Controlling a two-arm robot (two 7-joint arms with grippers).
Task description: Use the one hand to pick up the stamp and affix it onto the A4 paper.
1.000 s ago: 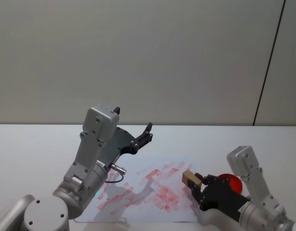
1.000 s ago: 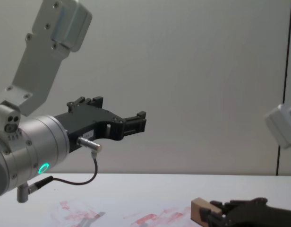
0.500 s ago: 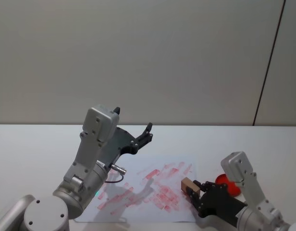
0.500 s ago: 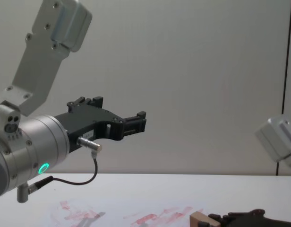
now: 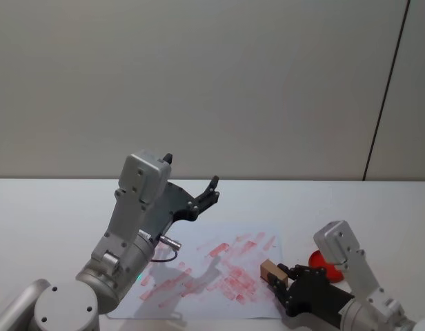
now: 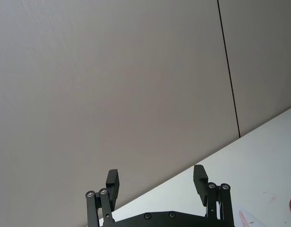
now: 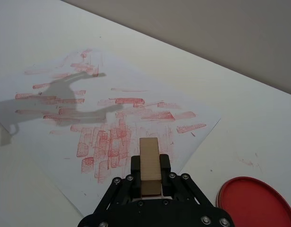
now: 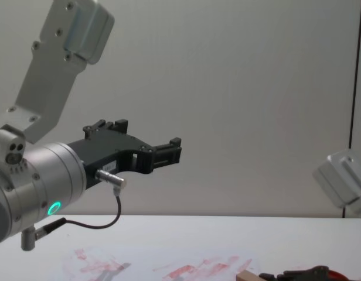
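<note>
The stamp [image 5: 270, 269], a pale tan wooden block, is clamped between the black fingers of my right gripper [image 5: 277, 278]. It is held low over the near right part of the A4 paper [image 5: 199, 276], a white sheet smeared with red marks. In the right wrist view the stamp [image 7: 149, 163] points at the red streaks on the paper [image 7: 84, 104]; I cannot tell whether it touches the sheet. From the chest view just the stamp's top [image 8: 246, 276] shows at the lower edge. My left gripper [image 5: 211, 190] hangs open in the air above the paper's far edge, fingers apart [image 6: 156, 176].
A flat red round ink pad [image 5: 324, 265] lies on the white table just right of the paper, close beside my right arm, and shows again as the pad [image 7: 256, 203] in the right wrist view. The left arm's large silver body [image 8: 34, 187] rises over the table's left side.
My right gripper has carried the stamp down and slightly left, over the paper's right edge. The left arm has not moved.
</note>
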